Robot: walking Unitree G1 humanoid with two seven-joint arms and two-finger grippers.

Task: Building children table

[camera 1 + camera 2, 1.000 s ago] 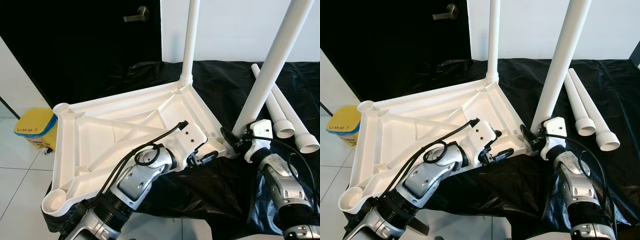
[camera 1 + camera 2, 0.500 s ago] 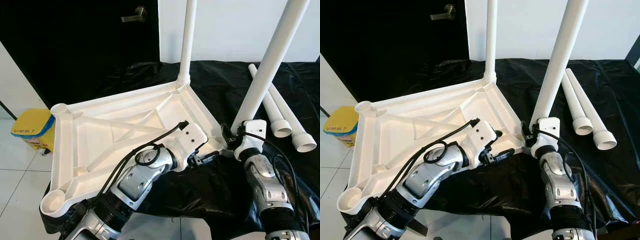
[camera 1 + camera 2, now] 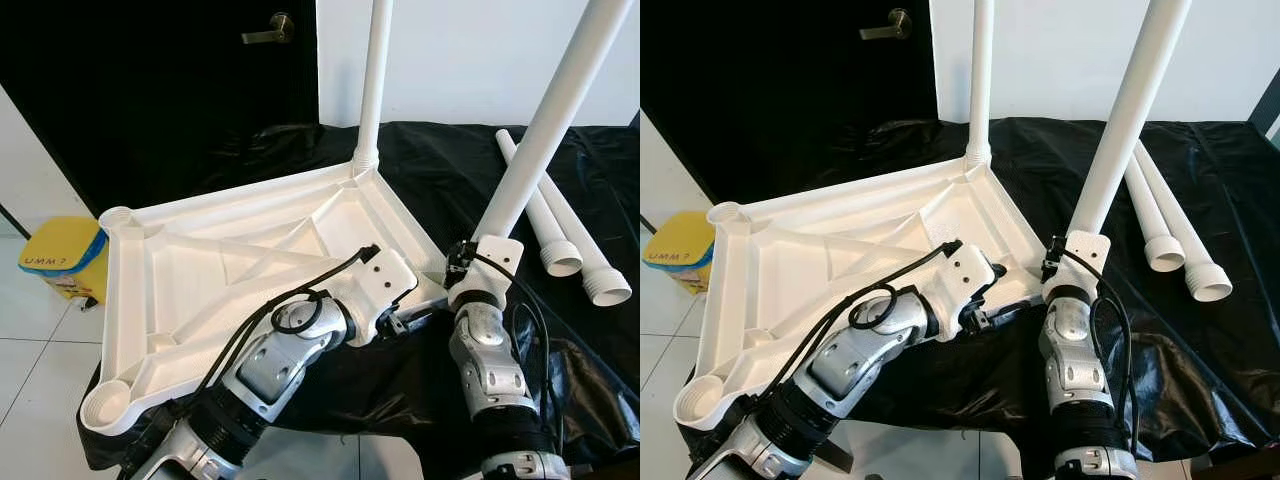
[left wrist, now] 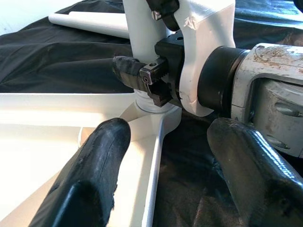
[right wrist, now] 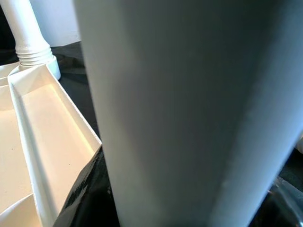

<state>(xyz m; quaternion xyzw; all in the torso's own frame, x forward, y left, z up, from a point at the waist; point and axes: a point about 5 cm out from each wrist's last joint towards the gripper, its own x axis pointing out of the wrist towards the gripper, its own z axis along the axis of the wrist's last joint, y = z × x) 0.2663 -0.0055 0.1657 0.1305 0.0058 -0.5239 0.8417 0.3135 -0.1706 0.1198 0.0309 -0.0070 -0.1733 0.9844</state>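
The white table top (image 3: pixel 200 270) lies upside down on a black sheet (image 3: pixel 600 350). One white leg (image 3: pixel 375 80) stands upright in its far corner socket. My right gripper (image 3: pixel 462 268) is shut on the lower end of a second leg (image 3: pixel 550 120), which leans to the right above the near right corner socket (image 4: pixel 151 106). That leg (image 5: pixel 189 94) is very close in the right wrist view. My left gripper (image 4: pixel 168 132) is open. Its fingers (image 4: pixel 94 161) straddle the table's rim just before that corner, one over the tray, the other over the sheet.
Two loose white legs (image 3: pixel 565 220) lie side by side on the sheet at the right. A yellow bin (image 3: pixel 60 260) stands on the tiled floor to the left. A dark door (image 3: pixel 150 80) and a white wall close off the back.
My right forearm has swung leftward and stands more upright under the held leg, whose lower end has stayed at the table's near right corner. The left arm has stayed put.
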